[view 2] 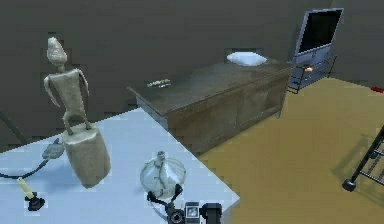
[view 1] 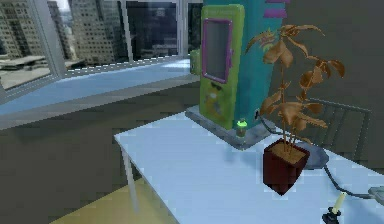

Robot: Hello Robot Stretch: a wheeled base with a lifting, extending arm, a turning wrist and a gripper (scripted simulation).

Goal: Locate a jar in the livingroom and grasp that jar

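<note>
Windows [view 1: 60, 45] with city towers lined the forward view's left. On the pale blue desk [view 1: 190, 160] stood a green and teal arcade machine [view 1: 228, 65] and, nearer, a brown-leaved plant [view 1: 292, 95] in a dark red pot [view 1: 284, 167]. The arm side view showed a tan statue [view 2: 72, 110] of a figure on the desk, a small candle [view 2: 31, 196], and the clear round jar [view 2: 160, 172] standing near the desk's edge. The gripper [view 2: 166, 194] sat at the jar's base; whether its fingers [view 2: 154, 196] grasped the jar could not be told. Beyond stood a wooden sideboard [view 2: 215, 95] and a screen [view 2: 320, 30].
</note>
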